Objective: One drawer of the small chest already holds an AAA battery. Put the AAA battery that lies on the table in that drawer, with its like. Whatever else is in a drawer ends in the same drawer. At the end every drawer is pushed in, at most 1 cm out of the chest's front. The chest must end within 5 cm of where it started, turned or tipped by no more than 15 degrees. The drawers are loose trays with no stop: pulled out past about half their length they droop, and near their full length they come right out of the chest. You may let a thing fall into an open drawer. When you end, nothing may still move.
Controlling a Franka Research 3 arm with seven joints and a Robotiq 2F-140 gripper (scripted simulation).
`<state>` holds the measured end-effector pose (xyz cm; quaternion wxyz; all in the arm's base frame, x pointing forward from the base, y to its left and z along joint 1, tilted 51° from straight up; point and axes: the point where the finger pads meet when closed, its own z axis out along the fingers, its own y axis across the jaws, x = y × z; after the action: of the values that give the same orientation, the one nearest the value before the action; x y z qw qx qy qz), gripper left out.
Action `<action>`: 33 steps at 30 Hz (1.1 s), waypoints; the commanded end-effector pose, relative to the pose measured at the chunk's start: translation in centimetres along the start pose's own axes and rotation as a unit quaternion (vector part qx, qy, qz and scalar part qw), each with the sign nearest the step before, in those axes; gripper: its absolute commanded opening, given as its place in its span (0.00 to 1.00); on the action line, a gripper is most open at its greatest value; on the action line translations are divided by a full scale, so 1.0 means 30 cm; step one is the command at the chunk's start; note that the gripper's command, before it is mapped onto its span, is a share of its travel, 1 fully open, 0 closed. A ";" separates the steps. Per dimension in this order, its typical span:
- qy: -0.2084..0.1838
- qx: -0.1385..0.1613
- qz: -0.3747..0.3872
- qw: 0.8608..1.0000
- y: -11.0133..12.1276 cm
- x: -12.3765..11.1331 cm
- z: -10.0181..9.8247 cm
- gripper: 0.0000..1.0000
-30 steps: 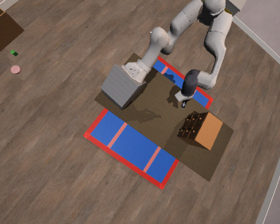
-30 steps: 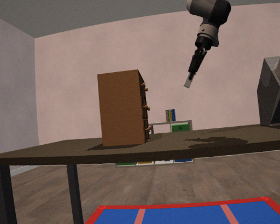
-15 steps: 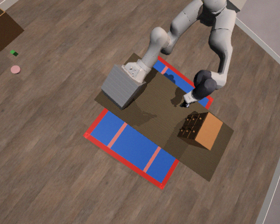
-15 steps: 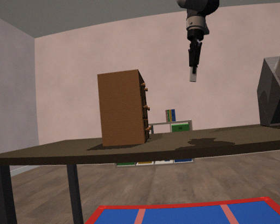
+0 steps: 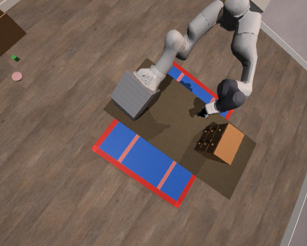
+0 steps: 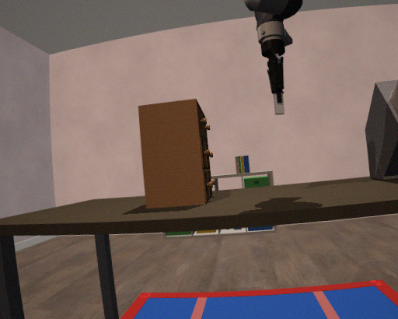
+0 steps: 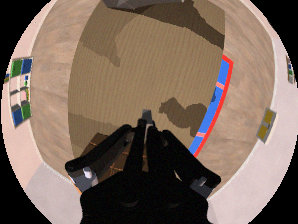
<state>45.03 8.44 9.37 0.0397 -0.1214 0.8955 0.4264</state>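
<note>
Tabletop [image 6: 336,202]: dark brown slab across the middle of the exterior view.
Chest [image 6: 171,155]: stood upright left of centre on the tabletop, knobs facing right, all drawers pushed in.
Hand [image 6: 279,104]: hung high at upper right, pointing down, well above the tabletop; fingers pressed together, gripping nothing.
AAA battery: could not be made out in any view.

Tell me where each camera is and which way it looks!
Top: up high, looking down at the table, the chest and the whole arm.
Exterior: a little above tabletop height, looking across at the chest's side; the shut gripper hangs above.
Wrist: on the arm, looking down past the gripper at the table.
Top and exterior share the chest.
</note>
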 end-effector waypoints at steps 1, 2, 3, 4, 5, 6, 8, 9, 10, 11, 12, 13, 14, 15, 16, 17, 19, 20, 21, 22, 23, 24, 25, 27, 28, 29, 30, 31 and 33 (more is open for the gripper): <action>0.010 -0.005 0.033 0.999 0.009 0.010 0.003 0.00; 0.010 -0.005 0.033 0.999 0.009 0.010 0.003 0.00; 0.010 -0.005 0.033 0.999 0.009 0.010 0.003 0.00; 0.010 -0.005 0.033 0.999 0.009 0.010 0.003 0.00; 0.010 -0.005 0.033 0.999 0.009 0.010 0.003 0.00; 0.010 -0.005 0.033 0.999 0.009 0.010 0.003 0.00; 0.010 -0.005 0.033 0.999 0.009 0.010 0.003 0.00; 0.010 -0.005 0.033 0.999 0.009 0.010 0.003 0.00; 0.010 -0.005 0.033 0.999 0.009 0.010 0.003 0.00; 0.010 -0.005 0.033 0.999 0.009 0.010 0.003 0.00; 0.010 -0.005 0.033 0.999 0.009 0.010 0.003 0.00; 0.010 -0.005 0.033 0.999 0.009 0.010 0.003 0.00; 0.010 -0.005 0.033 0.999 0.009 0.010 0.003 0.00; 0.010 -0.005 0.033 0.999 0.009 0.010 0.003 0.00; 0.010 -0.005 0.033 0.999 0.009 0.010 0.003 0.00; 0.010 -0.005 0.033 0.999 0.009 0.010 0.003 0.00; 0.010 -0.005 0.033 0.999 0.009 0.010 0.003 0.00; 0.010 -0.005 0.033 0.999 0.009 0.010 0.003 0.00; 0.010 -0.005 0.033 0.999 0.009 0.010 0.003 0.00; 0.010 -0.005 0.033 0.999 0.009 0.010 0.003 0.00; 0.010 -0.005 0.033 0.999 0.009 0.010 0.003 0.00; 0.010 -0.005 0.033 0.999 0.009 0.010 0.003 0.00; 0.010 -0.005 0.033 0.999 0.009 0.010 0.003 0.00; 0.010 -0.005 0.033 0.999 0.009 0.010 0.003 0.00; 0.010 -0.005 0.033 0.999 0.009 0.010 0.003 0.00; 0.010 -0.005 0.033 0.999 0.009 0.010 0.003 0.00; 0.010 -0.005 0.033 0.999 0.009 0.010 0.003 0.00; 0.010 -0.005 0.033 0.999 0.009 0.010 0.003 0.00; 0.008 -0.005 0.030 0.999 0.010 0.010 0.003 1.00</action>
<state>44.68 8.63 9.48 0.0189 -0.0980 0.8968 0.4310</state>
